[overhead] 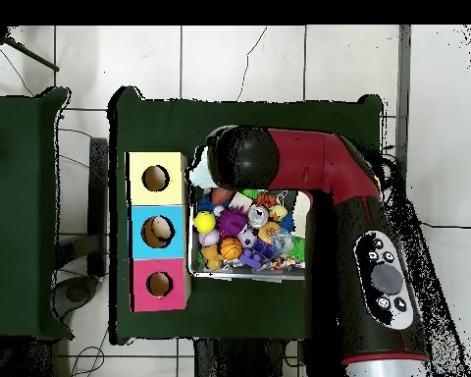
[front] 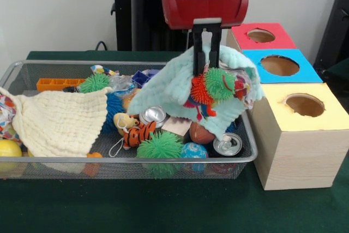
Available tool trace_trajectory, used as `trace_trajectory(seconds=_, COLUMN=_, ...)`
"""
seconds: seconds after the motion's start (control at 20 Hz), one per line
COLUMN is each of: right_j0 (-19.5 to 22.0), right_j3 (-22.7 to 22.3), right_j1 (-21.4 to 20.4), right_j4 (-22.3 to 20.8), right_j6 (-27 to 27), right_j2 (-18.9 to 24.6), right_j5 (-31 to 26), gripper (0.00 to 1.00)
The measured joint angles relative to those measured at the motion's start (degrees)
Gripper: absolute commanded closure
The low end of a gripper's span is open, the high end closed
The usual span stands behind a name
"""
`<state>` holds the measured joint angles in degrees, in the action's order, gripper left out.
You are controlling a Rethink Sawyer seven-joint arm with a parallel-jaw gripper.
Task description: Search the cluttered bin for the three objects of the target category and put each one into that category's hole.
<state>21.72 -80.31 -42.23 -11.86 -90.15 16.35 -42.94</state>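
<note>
The gripper (front: 206,61) hangs over the right end of the wire bin (front: 131,159), its black fingers pinched on a mint-green cloth (front: 169,91) that is lifted clear and drapes down in folds. Two spiky balls — one green (front: 220,83), one orange (front: 200,89) — sit pressed against the cloth's front just under the fingertips (whether they are gripped too or only snagged is hard to tell). The cloth hides whatever lies behind it. In the overhead view the arm (overhead: 308,162) covers the gripper entirely. Below lie two dented cans (front: 227,144), a toy tiger (front: 138,133), another green spiky ball (front: 160,147) and a cream cloth (front: 57,121). Just right of the bin stand three boxes with holes: yellow (front: 305,105), blue (front: 279,65), red (front: 260,35).
</note>
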Motion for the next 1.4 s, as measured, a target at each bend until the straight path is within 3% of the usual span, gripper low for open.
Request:
trace_trajectory(seconds=0.6, right_j0=-0.1, right_j3=-5.5, right_j1=-4.8, right_j4=1.0, right_j6=0.0, right_j2=0.0, right_j5=0.0, gripper=1.0)
trace_trajectory(seconds=1.4, right_j0=-0.1, right_j3=-13.5, right_j1=-7.0, right_j4=1.2, right_j6=0.0, right_j2=0.0, right_j5=2.8, gripper=1.0)
